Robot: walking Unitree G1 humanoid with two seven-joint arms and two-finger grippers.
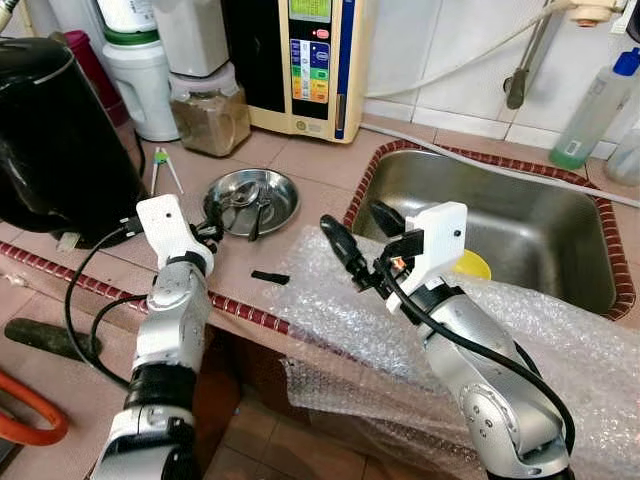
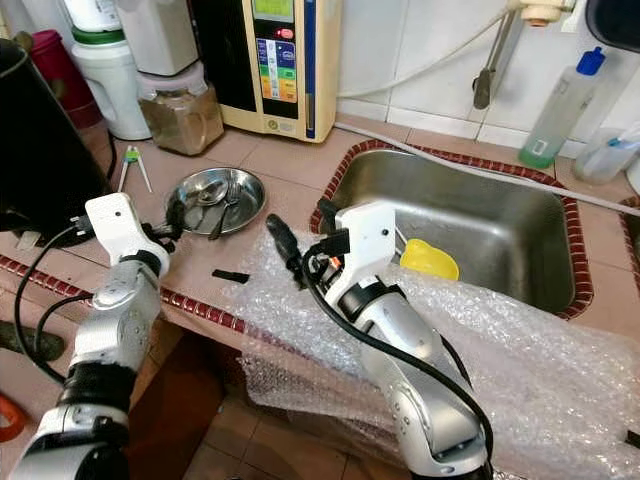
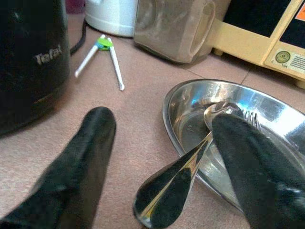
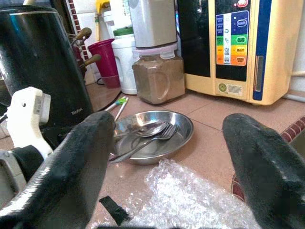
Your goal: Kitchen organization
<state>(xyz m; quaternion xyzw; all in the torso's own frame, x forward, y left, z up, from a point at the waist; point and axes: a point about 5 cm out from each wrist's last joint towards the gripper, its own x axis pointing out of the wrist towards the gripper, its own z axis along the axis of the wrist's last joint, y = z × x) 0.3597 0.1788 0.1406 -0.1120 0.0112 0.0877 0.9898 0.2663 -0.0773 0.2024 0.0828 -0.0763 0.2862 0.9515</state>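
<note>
Setting: tiled kitchen counter (image 1: 300,165) in reddish-brown tile, with a steel sink (image 1: 560,240) set in at your right.

Item 1, steel dish (image 1: 280,195): shallow and round, on the counter just beside the sink's near-left corner. It holds a spoon (image 3: 190,162) and a fork (image 4: 157,136). The spoon's handle overhangs the dish rim toward you and its bowl lies in the middle of the dish, so its long axis runs from the robot out toward the back wall, slightly skewed. The fork lies roughly alongside it, tines inward. The overhanging handles are likely why the dish is approached from this edge.

Item 2, left gripper (image 3: 157,157): at the dish's near rim, fingers spread. One finger sits on the bare counter, the other over the dish, and the spoon handle runs between them. You have not clamped anything yet.

Item 3, right gripper (image 1: 362,238): raised above the bubble wrap (image 1: 330,310), fingers wide apart, holding nothing, aimed toward the dish.

Item 4, bubble wrap: draped over the counter edge and the sink's front rim.

Surroundings: black kettle (image 1: 55,140) to your left; jar of brown powder (image 1: 210,115) and a cream water unit (image 1: 300,65) behind the dish; small tongs (image 3: 105,57) near the kettle; a yellow object (image 2: 430,260) in the sink.
</note>
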